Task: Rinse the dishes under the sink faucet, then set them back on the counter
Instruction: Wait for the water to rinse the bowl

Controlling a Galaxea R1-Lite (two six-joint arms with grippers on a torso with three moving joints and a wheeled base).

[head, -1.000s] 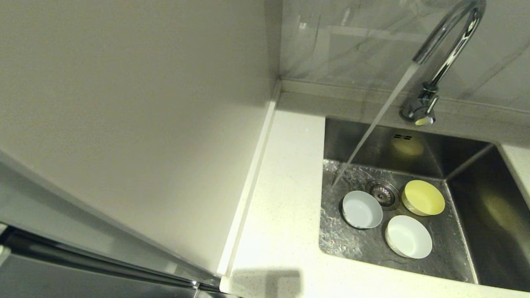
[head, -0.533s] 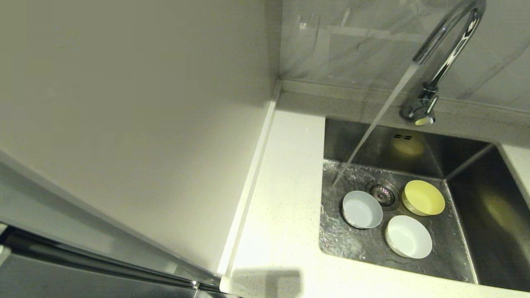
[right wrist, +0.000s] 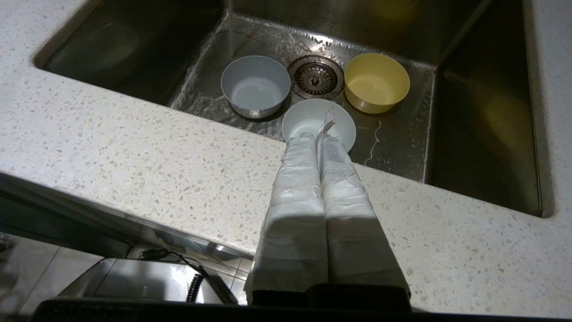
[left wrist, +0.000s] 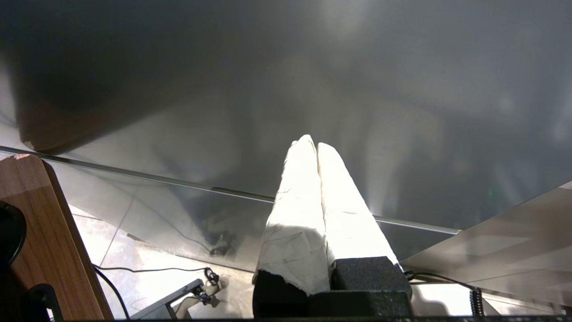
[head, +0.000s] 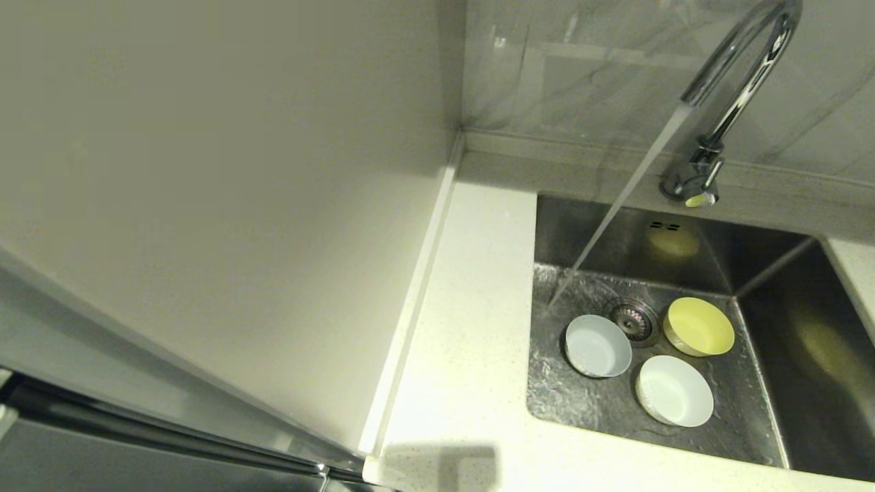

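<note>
The three dishes sit on the floor of the sink [head: 772, 287], grouped around the round drain [head: 633, 320]: the grey-blue bowl [head: 597, 346] on its left, the yellow bowl [head: 698, 326] on its right, the white bowl [head: 675, 391] nearest to the front wall of the sink. The bowls lie close together but apart from each other. The faucet [head: 738, 82] is running; its stream of water [head: 618, 205] falls on the sink floor just behind the grey-blue bowl, not into any bowl.

The counter [head: 465, 328] forms a narrow strip on the left of the sink, closed in by a plain pale side panel [head: 225, 205] and by a low raised edge at the back. The front right corner of the sink is free.

The right gripper [right wrist: 319, 138] hangs before the counter's front edge, its wrapped fingers pressed together and holding nothing. The left gripper [left wrist: 311, 145] is parked low beside a grey cabinet front [left wrist: 402, 89], fingers also clenched and empty.
</note>
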